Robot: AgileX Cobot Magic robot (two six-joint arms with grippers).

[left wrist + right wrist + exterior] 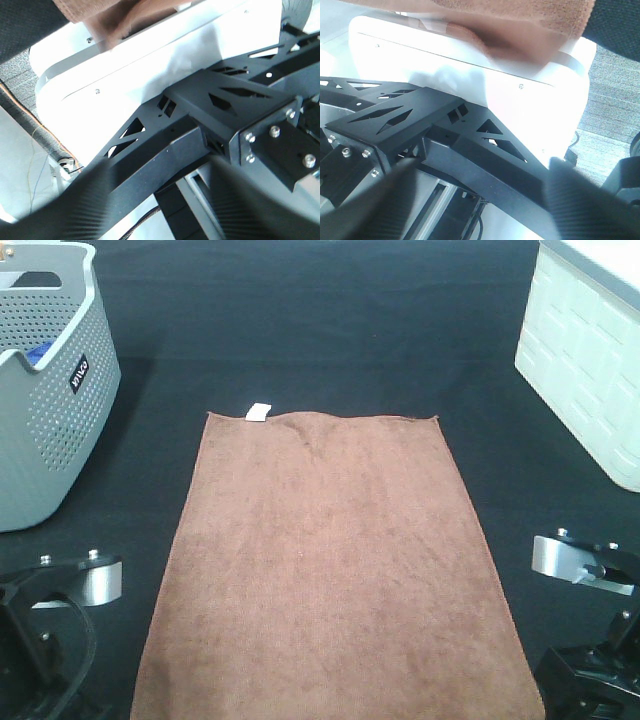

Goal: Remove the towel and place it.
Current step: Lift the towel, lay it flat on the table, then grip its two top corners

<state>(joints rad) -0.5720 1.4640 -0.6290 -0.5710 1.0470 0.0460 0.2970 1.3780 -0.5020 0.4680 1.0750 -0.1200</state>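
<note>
dark tabletop [320,330] bears towel [330,560] flat, apart from both jaws

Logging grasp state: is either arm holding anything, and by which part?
Nothing is held. The towel lies flat on the table; the left fingers and right fingers are apart, with no cloth between them.

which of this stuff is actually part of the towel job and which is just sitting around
Job: brown towel, spread flat on the black table cover; its white tag at the far edge.
Just there: grey perforated basket at far left; white panelled bin at far right; both apart from the towel.
</note>
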